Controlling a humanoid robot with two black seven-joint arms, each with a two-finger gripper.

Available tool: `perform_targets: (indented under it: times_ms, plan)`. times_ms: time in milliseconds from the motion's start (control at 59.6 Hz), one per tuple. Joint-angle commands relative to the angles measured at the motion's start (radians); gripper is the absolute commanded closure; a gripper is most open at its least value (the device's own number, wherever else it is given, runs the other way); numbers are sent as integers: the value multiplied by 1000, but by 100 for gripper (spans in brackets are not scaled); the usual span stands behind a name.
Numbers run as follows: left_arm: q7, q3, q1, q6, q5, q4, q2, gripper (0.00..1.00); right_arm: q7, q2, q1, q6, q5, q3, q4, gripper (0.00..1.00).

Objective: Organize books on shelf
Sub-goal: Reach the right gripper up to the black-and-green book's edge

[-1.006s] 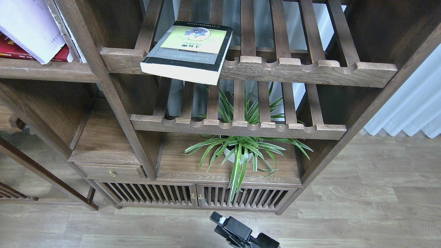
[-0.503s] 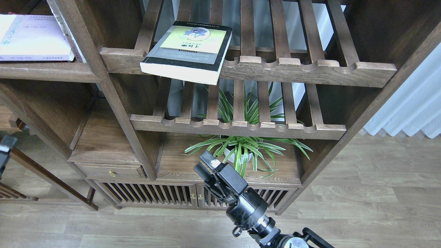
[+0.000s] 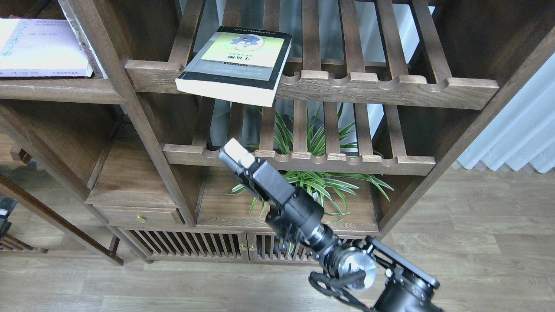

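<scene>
The thick black-grey book (image 3: 236, 60) with a yellow-green panel lies flat on the upper slatted rack, its near edge overhanging the front rail. The white book with a purple edge (image 3: 41, 47) lies flat on the solid dark-brown shelf (image 3: 60, 89) at the top left. The red book is hidden. My right gripper (image 3: 235, 155) reaches up from the bottom right. It sits in front of the lower rack's rail, well below the black-grey book. Its fingers overlap, so I cannot tell the gap. A dark piece of my left arm (image 3: 3, 214) shows at the left edge.
A second slatted rack (image 3: 303, 162) runs below the first. A potted spider plant (image 3: 303, 190) stands on the board beneath it, behind my right arm. A small drawer (image 3: 138, 214) and slatted cabinet doors (image 3: 195, 245) are lower down. White curtain (image 3: 520, 130) at the right.
My right arm has risen from the bottom edge up and left to the lower rack's rail. The white book has dropped from tilted to flat, covering the red one. The black-grey book has not moved.
</scene>
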Motion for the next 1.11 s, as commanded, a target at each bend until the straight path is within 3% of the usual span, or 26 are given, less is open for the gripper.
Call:
perform_targets:
  times_ms: [0, 302, 889, 1090]
  plan:
    - [1, 1, -1, 0, 0, 0, 0, 0, 11, 0, 19, -89, 0, -29, 0, 6]
    - [5, 2, -6, 0, 0, -1, 9, 0, 37, 0, 130, -167, 17, -26, -3, 6]
    - [11, 4, -9, 0, 2, -8, 26, 0, 40, 0, 283, -402, 66, 18, -22, 5]
    - [12, 5, -10, 0, 2, -8, 29, 0, 40, 0, 283, -425, 68, 55, -25, 15]
